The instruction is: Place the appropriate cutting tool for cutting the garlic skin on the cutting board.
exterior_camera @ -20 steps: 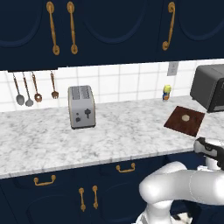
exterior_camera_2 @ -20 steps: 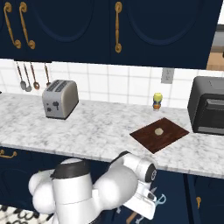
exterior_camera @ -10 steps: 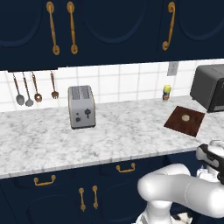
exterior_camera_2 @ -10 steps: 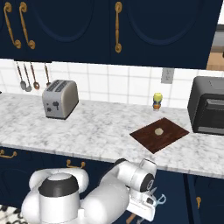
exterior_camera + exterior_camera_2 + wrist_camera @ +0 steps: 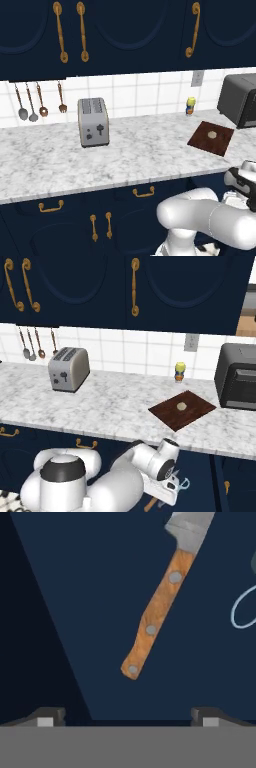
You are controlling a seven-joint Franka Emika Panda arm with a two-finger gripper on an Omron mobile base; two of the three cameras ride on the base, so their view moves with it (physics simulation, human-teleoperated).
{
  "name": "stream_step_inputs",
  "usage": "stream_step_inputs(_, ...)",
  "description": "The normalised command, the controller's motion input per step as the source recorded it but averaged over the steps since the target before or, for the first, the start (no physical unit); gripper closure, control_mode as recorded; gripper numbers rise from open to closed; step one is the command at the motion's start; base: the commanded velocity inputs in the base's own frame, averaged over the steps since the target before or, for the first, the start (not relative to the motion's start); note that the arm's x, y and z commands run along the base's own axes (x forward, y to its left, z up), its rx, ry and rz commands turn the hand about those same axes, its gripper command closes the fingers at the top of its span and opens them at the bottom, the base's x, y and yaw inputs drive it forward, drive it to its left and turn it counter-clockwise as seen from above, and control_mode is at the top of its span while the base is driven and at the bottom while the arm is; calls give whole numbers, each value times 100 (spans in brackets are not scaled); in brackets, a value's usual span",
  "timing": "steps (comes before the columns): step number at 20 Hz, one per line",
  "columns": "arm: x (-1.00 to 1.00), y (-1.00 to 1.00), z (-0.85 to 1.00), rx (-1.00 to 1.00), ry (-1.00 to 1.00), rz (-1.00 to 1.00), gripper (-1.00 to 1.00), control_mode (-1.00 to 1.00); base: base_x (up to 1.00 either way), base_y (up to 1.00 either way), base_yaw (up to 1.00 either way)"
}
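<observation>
Garlic [image 5: 181,405] sits on the cutting board [image 5: 172,413] up on the counter [image 5: 115,406]; down low, the gripper [image 5: 127,719] hangs with jaws spread wide, empty, above a wooden-handled knife [image 5: 160,602]

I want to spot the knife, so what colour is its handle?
The knife handle is orange-brown wood with three grey rivets, clearest in the hand view.
</observation>
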Motion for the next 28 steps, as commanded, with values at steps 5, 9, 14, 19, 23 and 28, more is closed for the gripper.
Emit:
stream_step_inputs(5,27,-14,-29,2,0,-8,-100,-100,0,0,0)
stream_step_inputs(9,13,-25,-36,7,0,-14,-100,-100,0,0,0)
stream_step_inputs(14,34,-8,-23,7,8,-11,-100,-100,0,0,0)
stream_step_inputs(19,30,0,-33,2,22,-1,-100,-100,0,0,0)
stream_step_inputs(23,6,4,-73,0,19,-1,100,-100,0,0,0)
stream_step_inputs(28,0,19,-69,0,7,-1,100,-100,0,0,0)
